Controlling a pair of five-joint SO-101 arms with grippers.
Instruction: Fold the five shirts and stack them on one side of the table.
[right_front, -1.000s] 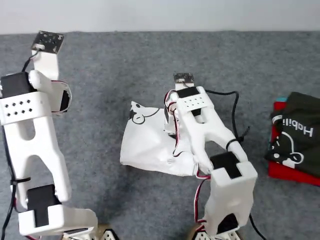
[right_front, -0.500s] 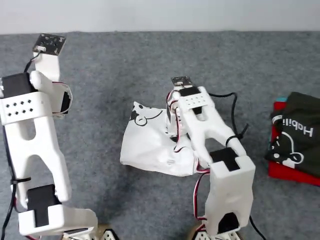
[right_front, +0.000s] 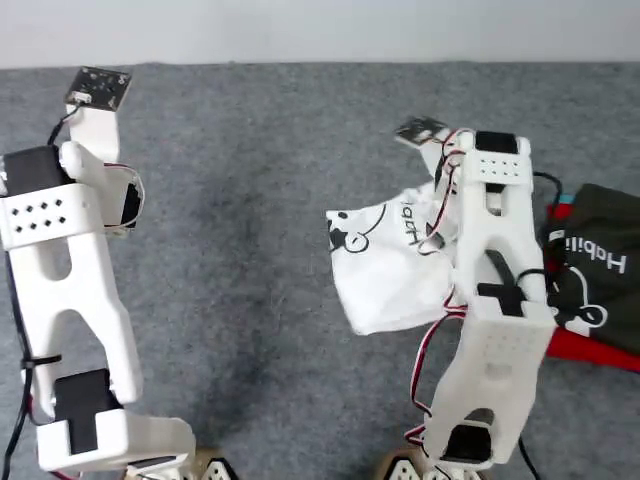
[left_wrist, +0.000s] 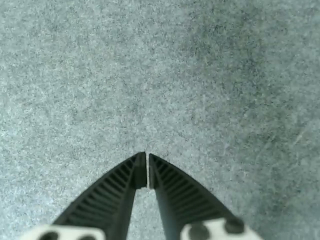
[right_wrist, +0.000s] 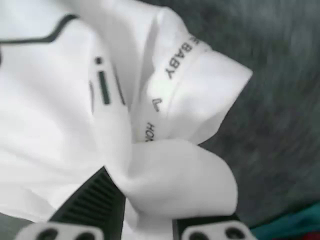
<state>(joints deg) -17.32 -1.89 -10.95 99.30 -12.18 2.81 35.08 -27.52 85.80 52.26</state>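
Plainly, the white shirt is clamped in the right gripper, with a bunched fold of cloth pinched between the jaws and bulging over them. The rest is spread toward the table, near the stack at the right edge, where a dark shirt is laid on a red one. The left gripper is closed on nothing, its jaws meeting over bare grey table well apart from the cloth. Since the shirt is held at one point only, and by a loose bunch rather than a flat edge, the folds could be shaken open, or the cloth could be pulled out of the jaws. The trailing part could also be dragged against the stack, and the dark shirt could be pushed askew. The shirt is seen to be thin and soft, white with a black line drawing and lettering. It is creased and lopsided rather than squared, and its printed neck band is turned up.
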